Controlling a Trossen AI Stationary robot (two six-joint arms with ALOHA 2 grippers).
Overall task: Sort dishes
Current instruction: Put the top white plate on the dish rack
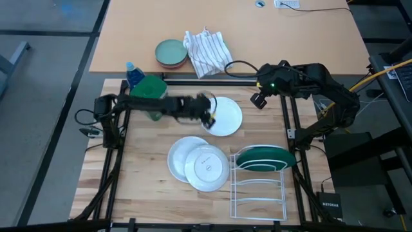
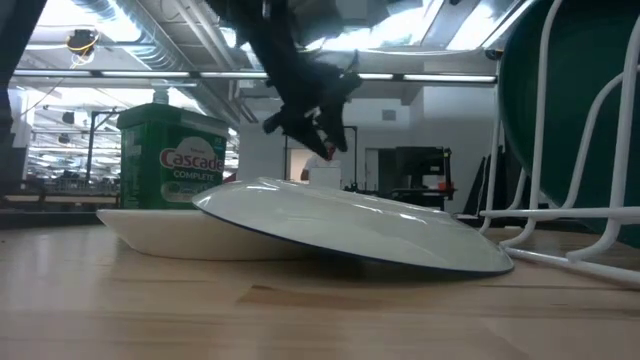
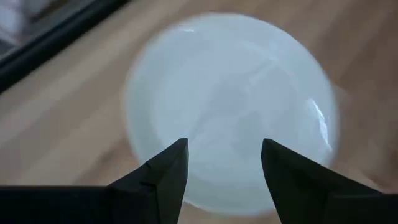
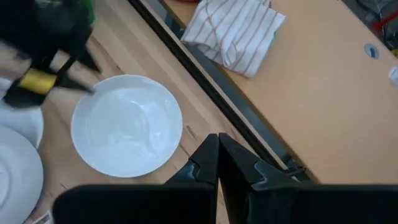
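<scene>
A plain white plate (image 1: 225,116) lies flat on the wooden table; it also shows in the left wrist view (image 3: 230,99) and in the right wrist view (image 4: 127,124). My left gripper (image 1: 209,116) is open well above that plate's left edge, its fingers (image 3: 168,168) over the rim. A second white plate (image 1: 180,154) lies nearer. The smaller stamped plate (image 1: 207,169) lies base up, tilted, one edge on that second plate (image 2: 160,232). The dark green plate (image 1: 264,156) stands on edge in the wire rack. My right gripper (image 1: 259,98) is shut at the far right.
A green-lidded Cascade jar (image 1: 149,87) stands by the left arm. The wire rack (image 1: 257,190) stands at the near right. On the far table lie a pale green dish on a pinkish one (image 1: 171,53) and a striped cloth (image 1: 206,51).
</scene>
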